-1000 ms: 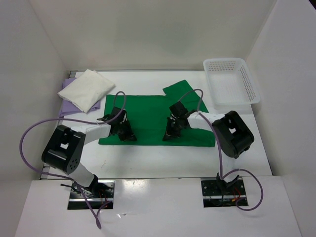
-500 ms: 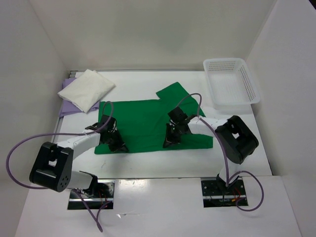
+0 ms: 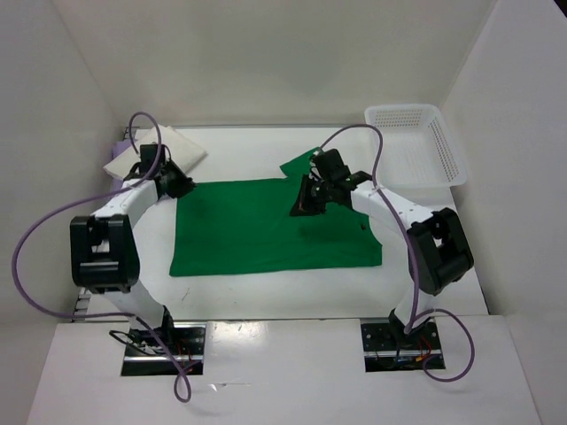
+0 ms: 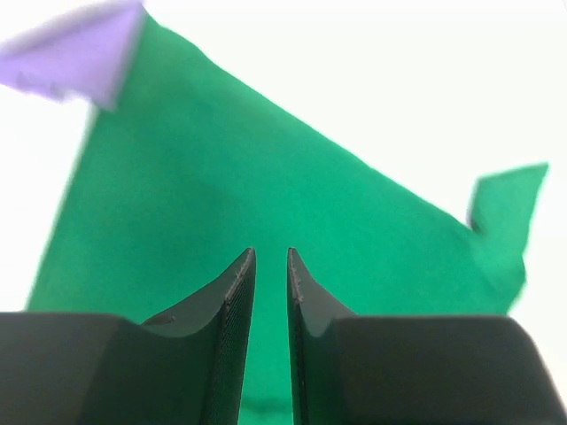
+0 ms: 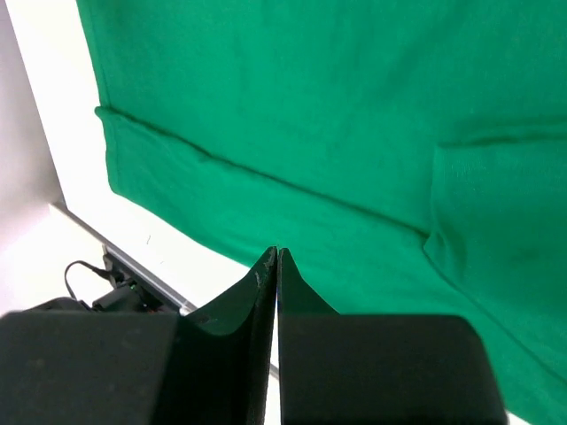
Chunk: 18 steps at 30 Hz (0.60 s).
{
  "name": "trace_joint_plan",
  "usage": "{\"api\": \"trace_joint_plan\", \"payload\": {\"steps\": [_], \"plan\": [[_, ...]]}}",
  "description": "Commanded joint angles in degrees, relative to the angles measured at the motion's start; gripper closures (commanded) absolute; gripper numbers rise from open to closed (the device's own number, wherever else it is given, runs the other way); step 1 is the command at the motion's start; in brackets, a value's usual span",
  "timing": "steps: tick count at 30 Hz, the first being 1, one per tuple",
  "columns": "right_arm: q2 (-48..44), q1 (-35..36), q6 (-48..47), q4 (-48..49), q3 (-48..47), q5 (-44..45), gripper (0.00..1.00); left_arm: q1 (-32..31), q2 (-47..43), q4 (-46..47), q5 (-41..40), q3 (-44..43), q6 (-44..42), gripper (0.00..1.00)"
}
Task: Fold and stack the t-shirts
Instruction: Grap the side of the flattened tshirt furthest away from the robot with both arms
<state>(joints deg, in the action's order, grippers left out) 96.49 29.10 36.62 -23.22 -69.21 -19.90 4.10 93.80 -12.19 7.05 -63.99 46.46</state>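
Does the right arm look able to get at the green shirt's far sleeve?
Likely yes: the right claw, shut, hangs over the green shirt just beside that sleeve, nothing between them.

In front of me the bright green t-shirt (image 3: 266,226) lies spread flat across the middle of the table, roughly rectangular, with one short sleeve (image 3: 299,166) sticking out at its far right corner and a soft fold along its right side. At my far left the cream white t-shirt (image 3: 188,148) sits folded on top of the lavender purple t-shirt (image 4: 81,51), whose edge peeks out beside the green one's far left corner.
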Motion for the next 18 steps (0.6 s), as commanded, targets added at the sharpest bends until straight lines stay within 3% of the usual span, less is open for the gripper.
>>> {"api": "trace_joint_plan", "payload": {"steps": [1, 6, 9, 13, 18], "plan": [[0.72, -0.63, -3.05, 0.55, -4.00, -0.84, 0.95, 0.64, 6.73, 2.25, -6.24, -5.26, -2.94, 0.73], [3.53, -2.99, -5.33, 0.55, -4.79, -0.84, 0.95, 0.65, 14.65, 3.13, -10.48, -13.33, -4.53, 0.66], [4.24, -5.72, -4.20, -1.03, -3.66, 6.41, 1.00, 0.65, 17.12, 2.52, -10.57, -15.99, -4.53, 0.66], [-0.76, -10.20, -1.29, -0.95, 7.12, 11.37, 1.00, 0.65, 14.49, 5.51, -7.67, -12.93, -2.78, 0.65], [-2.53, -10.73, 1.87, 0.36, 15.40, 13.13, 1.00, 0.65, 14.48, 4.89, -5.82, -12.92, -4.27, 0.65]]}}
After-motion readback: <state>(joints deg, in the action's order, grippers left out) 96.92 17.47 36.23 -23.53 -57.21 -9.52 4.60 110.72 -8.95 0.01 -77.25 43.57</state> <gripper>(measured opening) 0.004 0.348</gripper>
